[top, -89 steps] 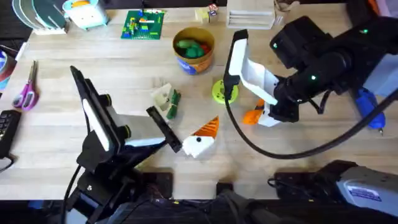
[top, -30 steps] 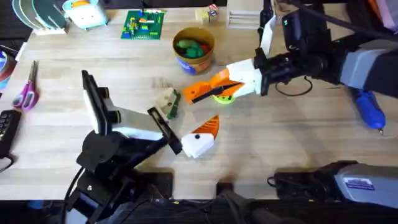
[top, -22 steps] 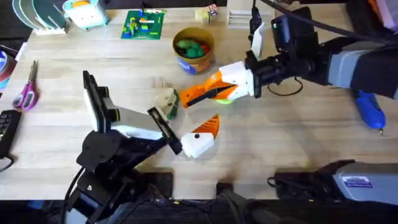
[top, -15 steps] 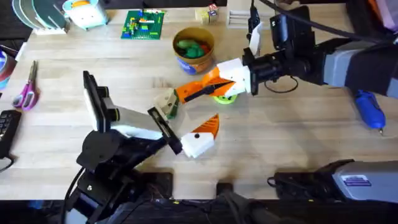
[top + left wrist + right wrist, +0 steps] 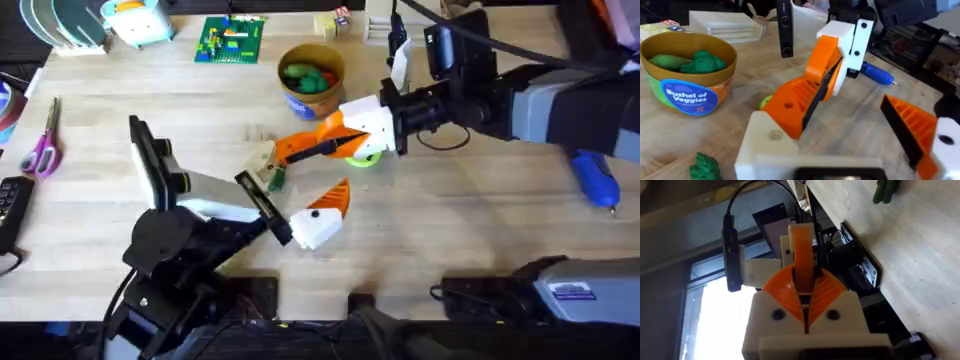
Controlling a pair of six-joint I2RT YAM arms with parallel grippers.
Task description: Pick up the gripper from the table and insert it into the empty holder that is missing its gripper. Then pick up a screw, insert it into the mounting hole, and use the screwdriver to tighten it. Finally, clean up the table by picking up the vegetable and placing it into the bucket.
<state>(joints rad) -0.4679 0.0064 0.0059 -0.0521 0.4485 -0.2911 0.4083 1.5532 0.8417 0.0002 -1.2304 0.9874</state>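
Since half a second ago the right gripper (image 5: 290, 151) has slid a little further left across the table, toward the left gripper (image 5: 290, 195). The right gripper's jaws are closed on the loose orange gripper (image 5: 790, 107), whose leading end now sits against or just above the holder (image 5: 767, 142); which of the two I cannot tell. The left gripper's jaws stand wide apart and hold nothing, offering the holder up. The main risk is a skewed entry: if the piece meets the white block at an angle, it could jam on an edge, twist in the pinch or push the holder aside. That would leave the mounting hole (image 5: 775, 135) out of line for the screw. Letting go before it seats could drop it beside the vegetable (image 5: 277, 177), which lies just near of the holder. The bucket (image 5: 300, 103) stands beyond, clear of the approach.
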